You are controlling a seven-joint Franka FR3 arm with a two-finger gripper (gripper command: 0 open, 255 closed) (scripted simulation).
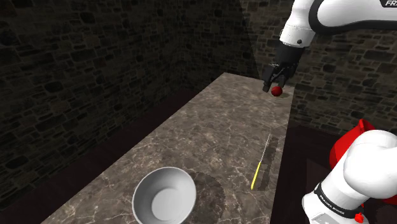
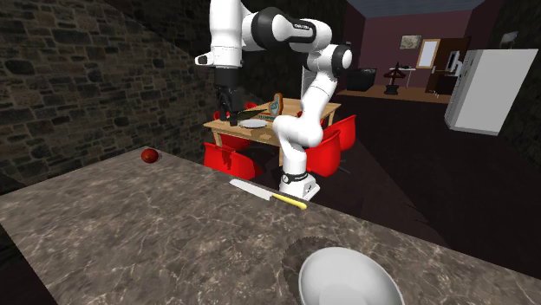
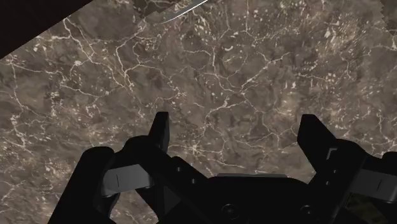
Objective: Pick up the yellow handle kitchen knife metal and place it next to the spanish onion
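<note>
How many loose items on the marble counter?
3: red onion at the shoulder view's far end, yellow-handled knife midway toward its right, white bowl at the near end.

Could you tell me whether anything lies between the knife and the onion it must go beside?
Nothing visible does: bare countertop runs from the knife to the red onion. The white bowl sits off that line.

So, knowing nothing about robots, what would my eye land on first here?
Probably the big white robot arm with dark joints, towering over the brown marble counter, its black end effector open in the air above it. Then the small dark-red round onion at the counter's far end in the shoulder view, the slim yellow-handled knife by the counter's edge on that view's right, and the pale round bowl nearest that camera.
</note>
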